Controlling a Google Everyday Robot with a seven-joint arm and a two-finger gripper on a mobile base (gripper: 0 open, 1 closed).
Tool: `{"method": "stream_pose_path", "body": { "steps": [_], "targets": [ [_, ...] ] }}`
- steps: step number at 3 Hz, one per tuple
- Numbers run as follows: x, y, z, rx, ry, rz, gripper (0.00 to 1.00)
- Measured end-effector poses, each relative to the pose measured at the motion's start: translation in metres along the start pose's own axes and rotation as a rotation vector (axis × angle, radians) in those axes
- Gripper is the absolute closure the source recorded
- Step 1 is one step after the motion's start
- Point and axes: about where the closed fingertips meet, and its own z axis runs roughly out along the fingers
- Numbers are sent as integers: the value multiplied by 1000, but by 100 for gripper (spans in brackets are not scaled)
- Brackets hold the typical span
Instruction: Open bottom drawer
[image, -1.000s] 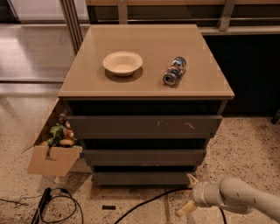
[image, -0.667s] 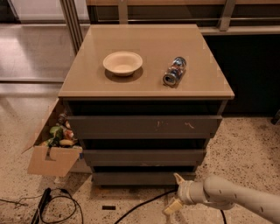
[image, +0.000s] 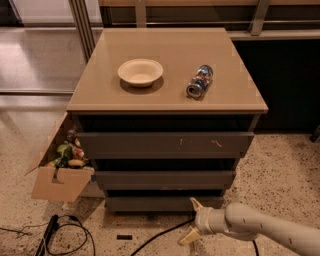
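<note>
Single camera view of a low cabinet with a flat tan top and three dark grey, handleless drawer fronts stacked one above another. The bottom drawer, the task's thing, is the lowermost and narrowest-looking front, sitting just above the speckled floor; it appears closed, in line with the fronts above it and with no tray showing. The pale two-finger gripper on the cream-coloured arm lies low at the right, just in front of and slightly below the right part of that drawer front. Its fingers are spread wide, one angled up toward the drawer's upper edge and one angled down to the floor, and nothing is held between them; whether the upper fingertip touches the front cannot be told. Progress is judged early: the approach is made, while catching the front and pulling it out remain. Counts: three drawers, namely the scratched top drawer front, the plain middle drawer front and the bottom one; one shallow cream bowl; one metal can lying on its side; one open cardboard box of assorted items beside the cabinet.
</note>
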Motion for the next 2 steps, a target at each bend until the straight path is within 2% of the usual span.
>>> {"method": "stream_pose_path", "body": {
  "steps": [1,2],
  "targets": [
    [-5,-1,34,5,-86,-11,0],
    [-1,-6,58,13,-139,-7,0]
  ]
}}
